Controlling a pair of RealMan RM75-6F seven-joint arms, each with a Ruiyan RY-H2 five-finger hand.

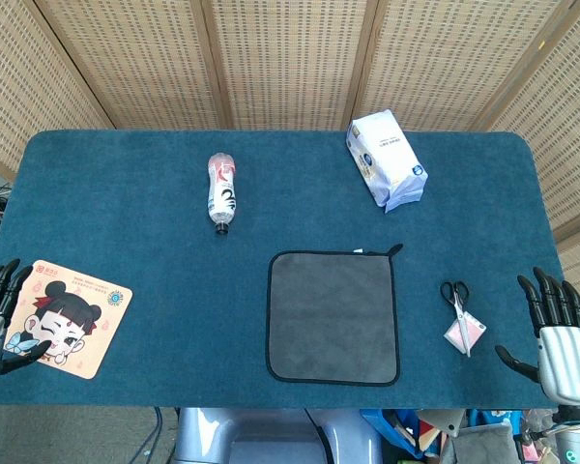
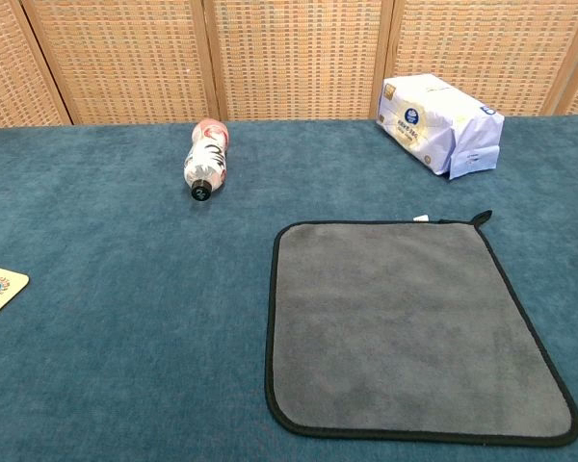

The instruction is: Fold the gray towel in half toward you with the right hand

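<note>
Near the front edge of the blue surface [image 1: 126, 213], a little toward five o'clock from its middle, the gray towel [image 1: 333, 316] lies flat and unfolded, its black-trimmed edges square to the surface and a small hanging loop at its far right corner; at three o'clock from the towel, near it but apart, black-handled scissors [image 1: 456, 302] rest with their blades over a small pink card [image 1: 464, 333]; at the four o'clock corner of the head view, the right robot hand [image 1: 559, 333] hovers off the surface's edge, fingers spread and pointing away, holding nothing, well apart from the towel; at the eight o'clock corner, the left robot hand [image 1: 0, 319] shows likewise with fingers apart and empty, just beside a cartoon-face mat [image 1: 66, 317]; at eleven o'clock from the towel, a plastic bottle [image 1: 221, 191] lies on its side with its cap toward the robot; at one o'clock, a white and blue tissue pack [image 1: 386, 159] sits near the back edge; behind the surface stands a woven screen [image 1: 290, 58].
</note>
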